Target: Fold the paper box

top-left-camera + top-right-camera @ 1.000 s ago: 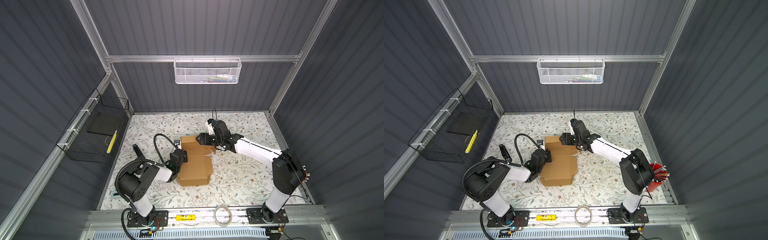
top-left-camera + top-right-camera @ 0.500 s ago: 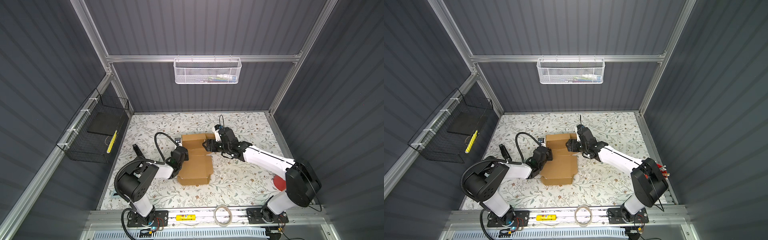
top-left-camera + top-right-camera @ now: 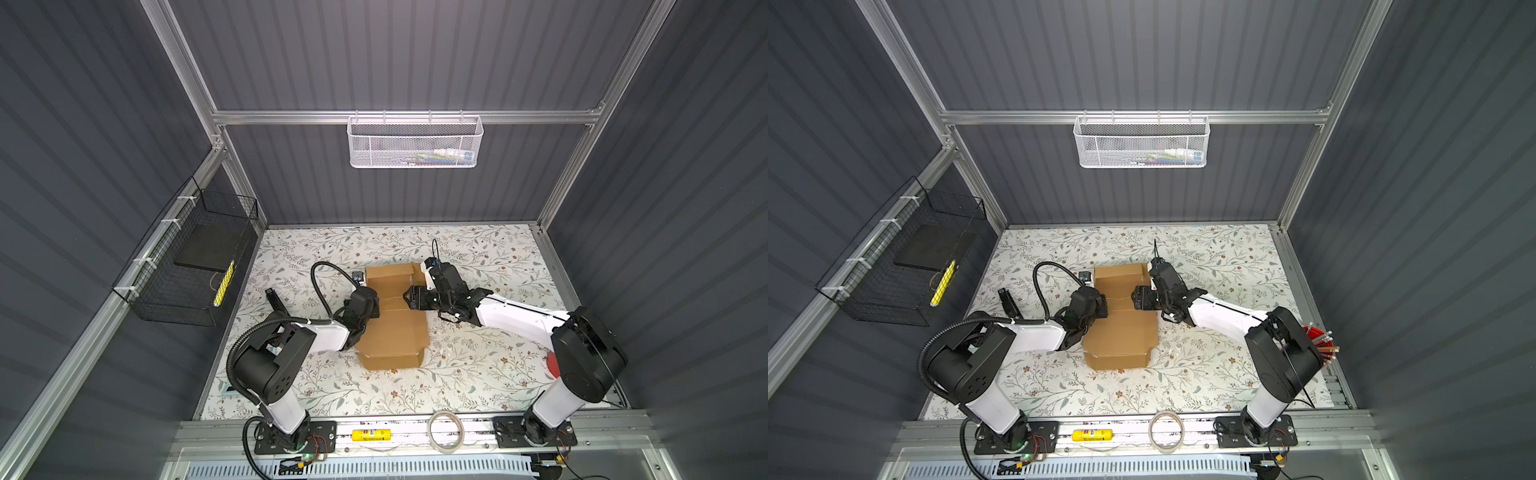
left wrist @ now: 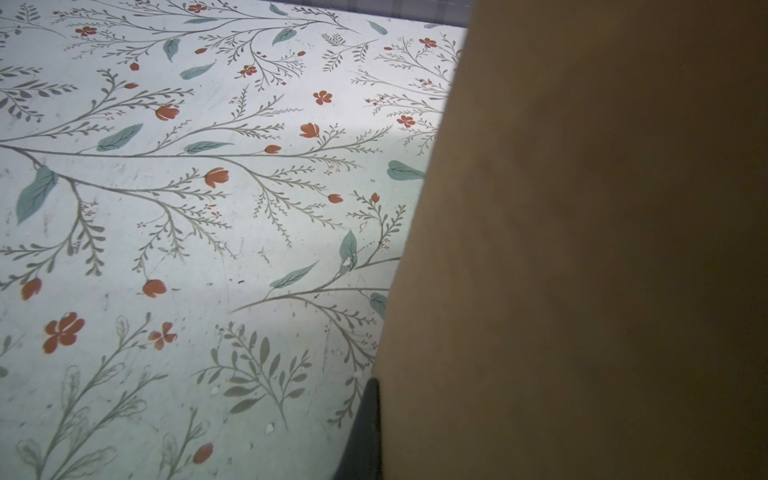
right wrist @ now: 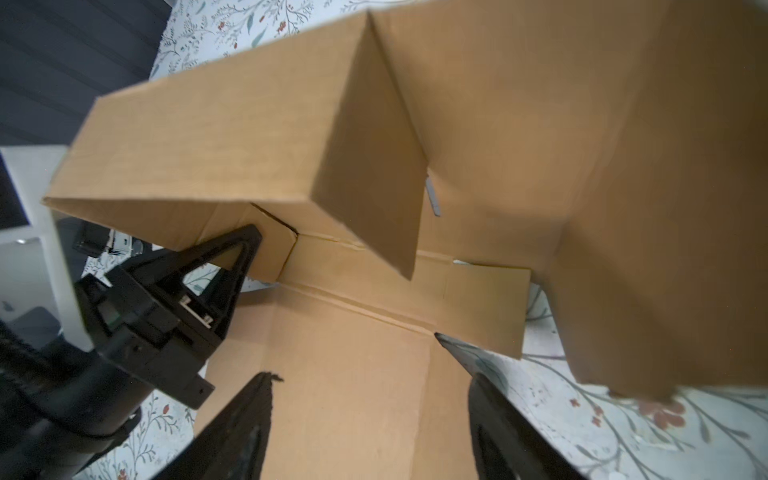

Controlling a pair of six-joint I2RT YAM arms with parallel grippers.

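The paper box (image 3: 392,332) lies on the floral table cover (image 3: 482,266) directly between the two grippers. Its long axis runs crosswise to the line that joins them: in both top views one short end points at the back wall and the opposite end at the front rail. The end toward the back wall is partly raised, with panels standing up from the base; the end toward the rail lies flat and finishes in a narrow folded strip. The left gripper (image 3: 368,308) sits at the box's left long edge, its jaws drawn almost together on a cardboard side panel. The left wrist view shows one dark finger (image 4: 365,428) lying flat against a brown sheet (image 4: 582,249) that hides its partner. The right gripper (image 3: 412,297) faces it from the opposite long edge, jaws spread wide and holding nothing. Seen from the right wrist, the two black fingers (image 5: 245,428) frame the flat base panel (image 5: 353,395), which stretches ahead between them. Just past one fingertip lies a small flat flap (image 5: 486,307); whether that tip touches the crease cannot be told. Farther ahead of these open jaws an upright panel (image 5: 374,166) rises from the base with a narrow slit (image 5: 432,195) beside it, and the left gripper's tip meets a small tab (image 5: 272,253) under the folded wall.
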